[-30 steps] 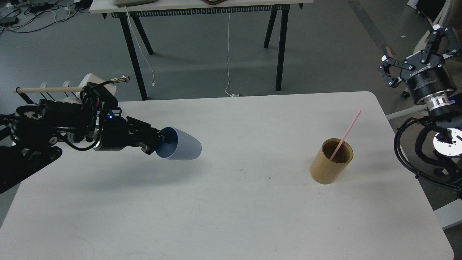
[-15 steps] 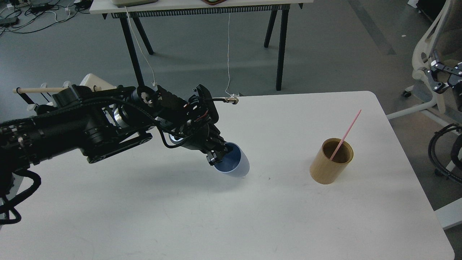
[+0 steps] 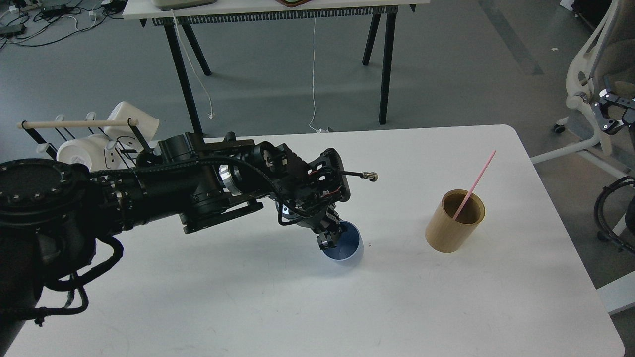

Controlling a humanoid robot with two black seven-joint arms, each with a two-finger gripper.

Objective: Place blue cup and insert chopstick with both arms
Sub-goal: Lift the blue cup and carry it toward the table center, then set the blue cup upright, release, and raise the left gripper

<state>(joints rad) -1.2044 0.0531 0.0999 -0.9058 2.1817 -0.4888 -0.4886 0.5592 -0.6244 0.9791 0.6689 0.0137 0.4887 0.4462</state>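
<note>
Head view, one blue cup (image 3: 347, 246) in left tool (image 3: 331, 237), one chopstick (image 3: 474, 184) in one wooden cylinder (image 3: 454, 228)

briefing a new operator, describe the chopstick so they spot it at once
On the right side of the white table stands a tan wooden cylinder. Leaning out of it, up and to the right, is the chopstick: one thin, straight pink stick, the only pink thing here.

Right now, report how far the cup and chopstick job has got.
In hand: left gripper holds the blue cup by its rim, at the table, near upright. Left: release it, then move the pink chopstick from the wooden holder into it.
</note>
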